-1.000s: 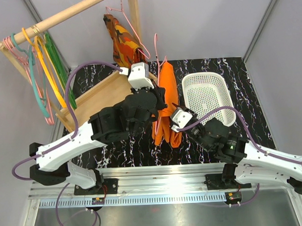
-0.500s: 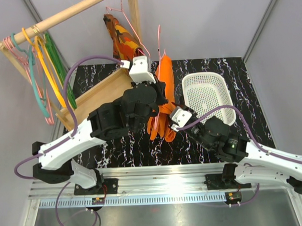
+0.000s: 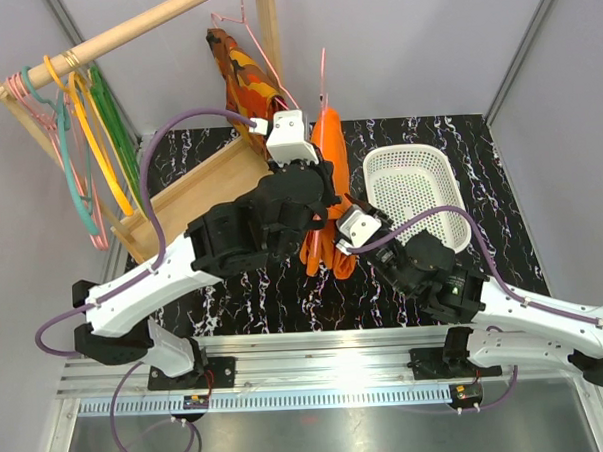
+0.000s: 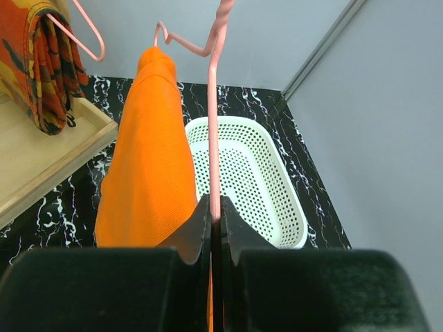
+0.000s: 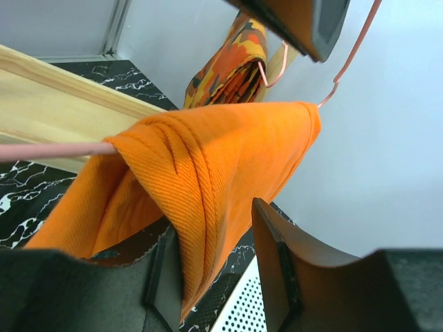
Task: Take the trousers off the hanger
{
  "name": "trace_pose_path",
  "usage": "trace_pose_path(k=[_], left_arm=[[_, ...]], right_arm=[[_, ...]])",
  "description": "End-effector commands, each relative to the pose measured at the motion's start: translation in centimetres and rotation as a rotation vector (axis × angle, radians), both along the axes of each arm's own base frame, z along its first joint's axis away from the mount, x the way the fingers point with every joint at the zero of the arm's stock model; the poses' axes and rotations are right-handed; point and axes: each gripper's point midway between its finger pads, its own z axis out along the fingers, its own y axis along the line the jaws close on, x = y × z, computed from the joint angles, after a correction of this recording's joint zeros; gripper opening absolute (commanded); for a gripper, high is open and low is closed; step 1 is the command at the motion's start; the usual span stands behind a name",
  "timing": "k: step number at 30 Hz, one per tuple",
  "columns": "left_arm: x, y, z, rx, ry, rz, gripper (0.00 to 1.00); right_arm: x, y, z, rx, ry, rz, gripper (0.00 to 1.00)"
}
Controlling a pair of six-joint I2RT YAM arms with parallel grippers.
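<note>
The bright orange trousers (image 3: 325, 175) hang folded over the bar of the thin pink hanger (image 3: 323, 80), held up above the table. My left gripper (image 4: 215, 207) is shut on the hanger's pink wire (image 4: 214, 124), with the trousers (image 4: 149, 173) draped just beside it. My right gripper (image 5: 218, 235) is open and sits low beside the trousers (image 5: 208, 159). A hanging fold lies between its fingers against the left one, with a gap to the right finger. The hanger's bar (image 5: 55, 149) runs out of the cloth to the left.
A white perforated basket (image 3: 447, 170) stands right of the trousers. A wooden tray (image 3: 195, 191) lies to the back left, under a red, orange and yellow patterned garment (image 3: 240, 79) on another pink hanger. Coloured plastic hangers (image 3: 78, 146) hang on the wooden rail at far left.
My left gripper has lifted the hanger and trousers up and towards the back. The right gripper has moved up and in under the cloth's lower part.
</note>
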Motion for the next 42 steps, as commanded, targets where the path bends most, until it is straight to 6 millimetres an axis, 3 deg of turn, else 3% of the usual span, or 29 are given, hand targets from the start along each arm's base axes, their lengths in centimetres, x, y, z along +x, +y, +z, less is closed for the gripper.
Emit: trace_pose_path(k=[1, 13, 14, 16, 20, 22, 23, 26, 27, 29, 30, 33, 34, 36, 39, 42], left_arm=[[0.3, 1.7, 6.1, -0.198, -0.077, 0.059, 0.00], [0.1, 0.0, 6.1, -0.220, -0.058, 0.010, 0.00], [0.1, -0.1, 6.1, -0.219, -0.057, 0.010, 0.00], [0.1, 0.1, 5.7, -0.204, -0.052, 0.016, 0.00], [0.3, 1.1, 4.3, -0.178, -0.037, 0.041, 0.00], [0.4, 2.0, 2.8, -0.170, -0.022, 0.054, 0.00], [0.5, 1.9, 1.1, -0.147, -0.004, 0.055, 0.00], [0.6, 3.1, -0.1, -0.158, 0.014, 0.058, 0.00], [0.7, 3.1, -1.7, -0.139, 0.032, 0.063, 0.00], [0.4, 3.6, -2.6, -0.142, 0.045, 0.062, 0.00], [0.4, 3.6, -4.2, -0.112, 0.060, 0.064, 0.00], [0.1, 4.1, -6.1, -0.103, 0.085, 0.070, 0.00], [0.1, 4.1, -7.9, -0.070, 0.102, 0.073, 0.00], [-0.1, 4.3, -9.2, -0.068, 0.124, 0.078, 0.00], [-0.4, 4.6, -11.9, -0.049, 0.161, 0.086, 0.00], [-0.7, 5.1, -14.4, -0.024, 0.193, 0.098, 0.00]], right_arm=[[-0.1, -1.1, 4.7, 0.139, -0.072, -0.029, 0.48], [0.8, 1.5, 5.0, 0.164, -0.064, -0.020, 0.52], [0.9, 1.7, 5.1, 0.166, -0.065, -0.019, 0.50], [1.1, 1.8, 5.0, 0.149, -0.065, -0.026, 0.27], [1.1, 1.3, 5.4, 0.130, -0.074, -0.044, 0.03], [0.9, 0.6, 5.8, 0.139, -0.077, -0.052, 0.00], [0.9, 0.4, 5.8, 0.139, -0.076, -0.051, 0.00], [0.8, -0.8, 6.4, 0.167, -0.078, -0.065, 0.00], [1.0, -1.3, 6.5, 0.173, -0.074, -0.085, 0.00], [1.4, -2.4, 7.0, 0.185, -0.072, -0.117, 0.00], [1.7, -2.8, 7.1, 0.189, -0.070, -0.133, 0.00], [2.4, -4.2, 7.8, 0.217, -0.061, -0.170, 0.00], [2.5, -4.8, 8.5, 0.235, -0.063, -0.182, 0.00], [3.2, -5.8, 8.7, 0.242, -0.057, -0.216, 0.00], [3.7, -7.3, 10.3, 0.268, -0.068, -0.258, 0.00], [3.7, -9.2, 13.5, 0.321, -0.095, -0.296, 0.00]])
